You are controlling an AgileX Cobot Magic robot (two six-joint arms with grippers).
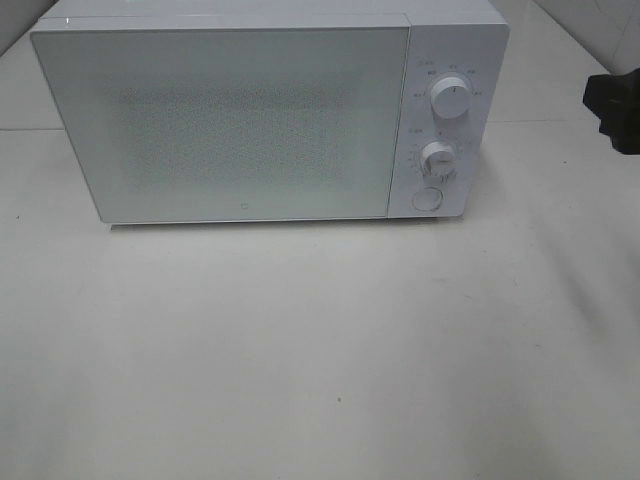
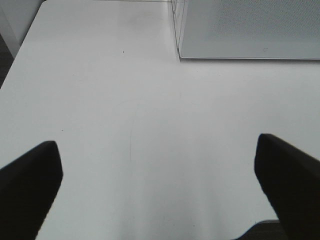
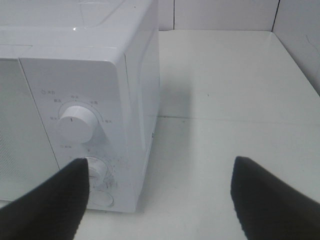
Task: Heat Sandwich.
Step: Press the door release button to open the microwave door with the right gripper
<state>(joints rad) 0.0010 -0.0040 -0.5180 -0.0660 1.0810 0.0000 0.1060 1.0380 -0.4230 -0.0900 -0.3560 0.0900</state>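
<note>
1. Microwave (image 1: pixel 250 110) fills the upper half of my high view, door (image 1: pixel 220 120) closed, with two knobs (image 1: pixel 450 98) and a button (image 1: pixel 427 199) at its right end.
2. Left hand (image 2: pixel 157 145): wide, holding nothing, above the desk (image 1: pixel 320 350) near the door's lower left corner.
3. Right hand (image 3: pixel 160 170): wide, holding nothing, at the right edge of my high view, apart from the microwave.
4. Sandwich: I cannot tell where it is from these views.
</note>
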